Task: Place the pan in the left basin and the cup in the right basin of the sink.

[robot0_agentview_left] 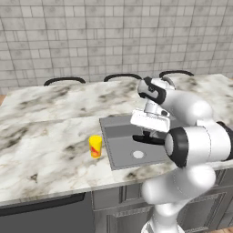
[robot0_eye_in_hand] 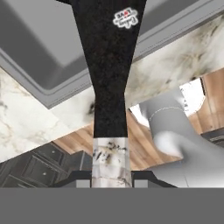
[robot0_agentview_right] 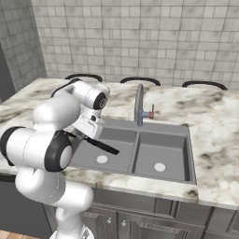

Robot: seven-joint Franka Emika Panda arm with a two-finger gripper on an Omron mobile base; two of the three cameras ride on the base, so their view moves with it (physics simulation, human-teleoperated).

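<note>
A yellow cup (robot0_agentview_left: 95,146) with a red mark stands upright on the marble counter (robot0_agentview_left: 45,136), just left of the grey sink (robot0_agentview_left: 109,125). The white arm (robot0_agentview_left: 191,136) bends over the sink and hides much of it. A dark pan handle (robot0_agentview_left: 148,139) juts out over the left basin (robot0_agentview_left: 125,150), above its pale drain (robot0_agentview_left: 138,154).

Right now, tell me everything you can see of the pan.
The pan is black and speckled, with a long handle ending in a pale grey tip and a small sticker near the bowl. The gripper is shut on that tip, holding it in the air over the left basin, handle roughly level. Its bowl is mostly hidden behind the arm.
</note>
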